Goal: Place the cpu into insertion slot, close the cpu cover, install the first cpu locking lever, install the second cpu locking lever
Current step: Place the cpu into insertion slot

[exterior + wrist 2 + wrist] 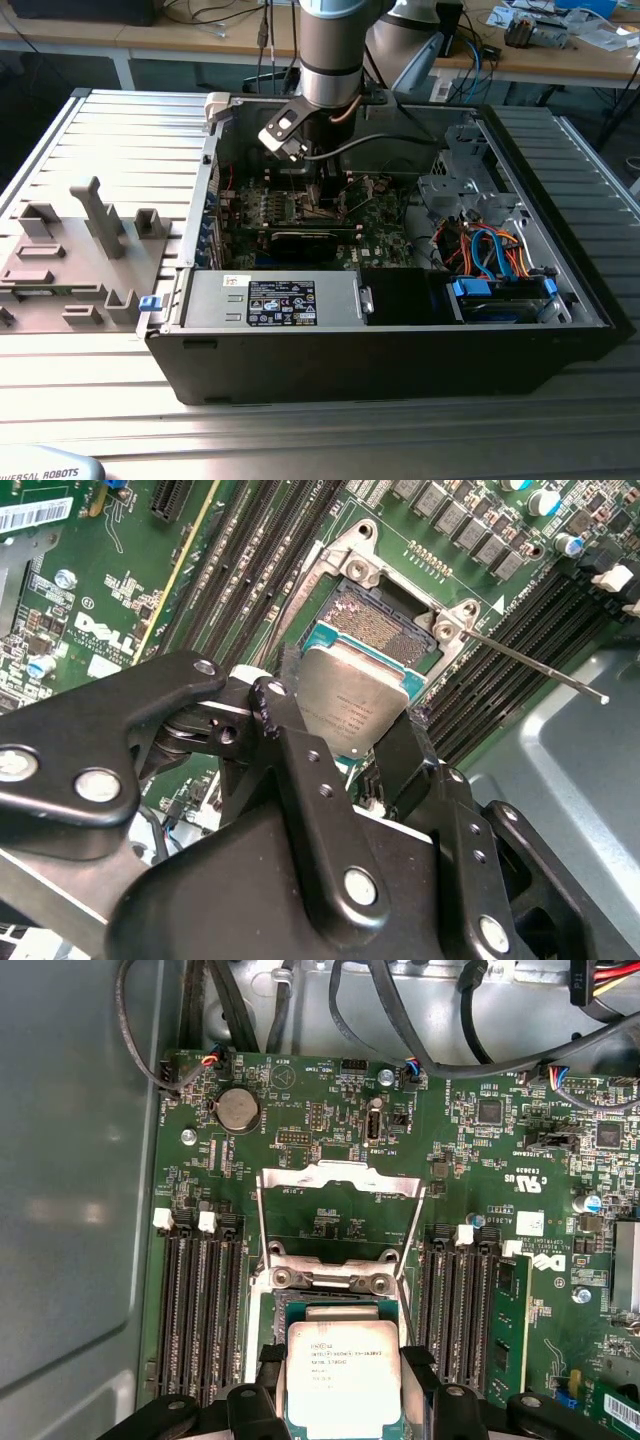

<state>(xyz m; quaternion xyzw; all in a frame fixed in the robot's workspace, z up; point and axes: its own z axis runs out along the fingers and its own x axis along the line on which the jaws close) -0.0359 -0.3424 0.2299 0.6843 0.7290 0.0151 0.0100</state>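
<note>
While aloft, cpu (352, 695) inside tool (347, 715)

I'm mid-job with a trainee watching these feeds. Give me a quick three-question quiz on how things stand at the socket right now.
1. True or false: the cover is shut over the socket.
2. What does the hand grip? A) a memory stick B) the chip C) a cable
3. Short answer: which side of the chip faces the wrist cameras, the metal top or the contacts?

Key: 1 false, it stands open; 2 B; 3 the metal top.
</note>
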